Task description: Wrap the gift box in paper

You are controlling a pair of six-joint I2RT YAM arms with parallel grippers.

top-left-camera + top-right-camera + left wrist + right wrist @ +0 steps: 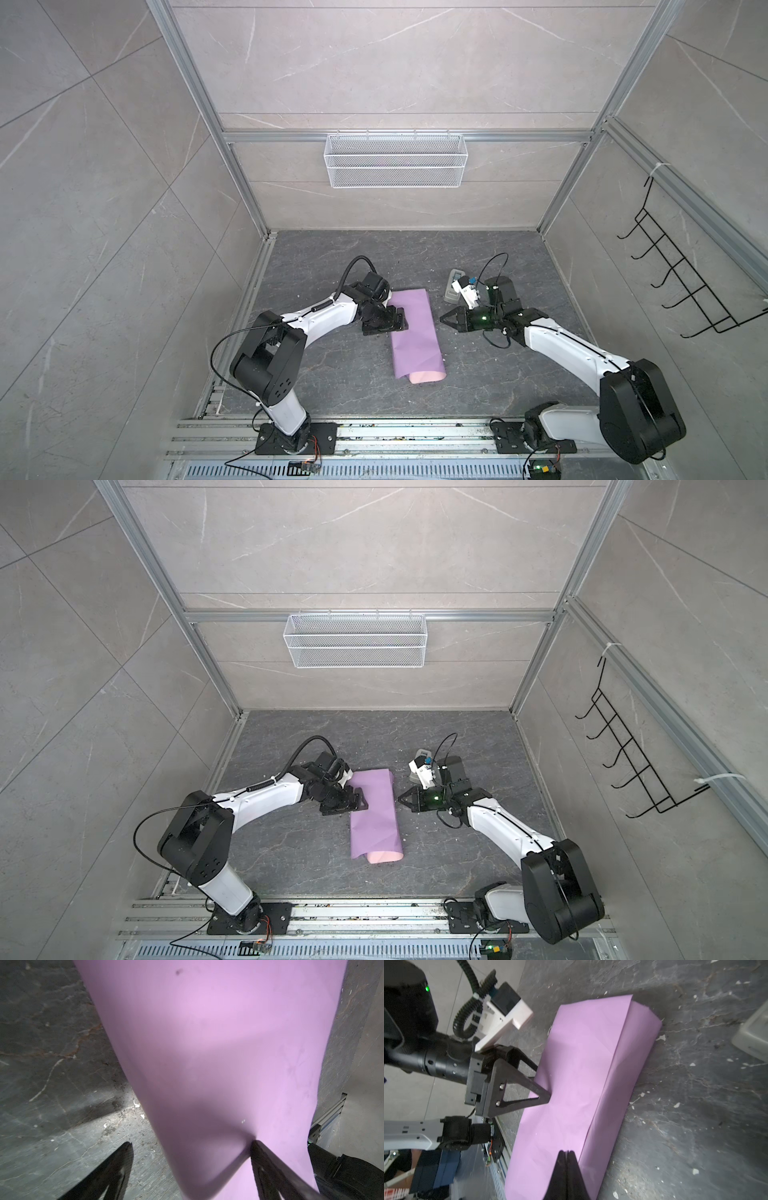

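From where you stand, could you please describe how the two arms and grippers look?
The left arm and right arm have white shells, black joint housings and loose black cables. The left gripper and right gripper are black, with flat triangular cut-out fingers. A green light glows behind the right gripper.
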